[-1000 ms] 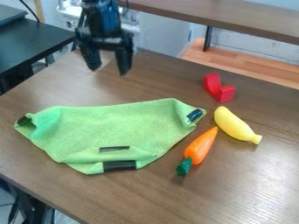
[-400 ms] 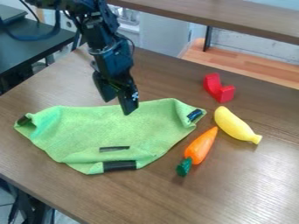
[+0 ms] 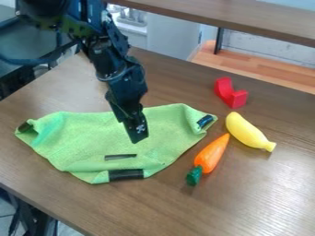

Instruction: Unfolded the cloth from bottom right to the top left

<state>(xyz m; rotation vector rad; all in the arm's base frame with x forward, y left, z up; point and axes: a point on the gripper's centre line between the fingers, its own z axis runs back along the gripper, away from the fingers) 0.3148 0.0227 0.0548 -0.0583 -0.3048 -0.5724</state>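
Observation:
The black gripper (image 3: 131, 120) hangs over the middle of the green cloth (image 3: 86, 138), a little above the short black strip on it; whether it touches the fabric I cannot tell. The cloth lies on the left half of the table, its lower edge folded over. One black patch is on the folded bottom edge, another at the right corner and a third at the left corner.
To the right of the cloth lie an orange carrot (image 3: 211, 153) with a green top and a yellow banana (image 3: 247, 131). Behind them stands a red curved block (image 3: 230, 93). The brown table (image 3: 246, 203) has its front edge at the lower left.
From the table's far left part, the gripper has come forward and down over the cloth, turning as it moved. The cloth and the toys lie as before.

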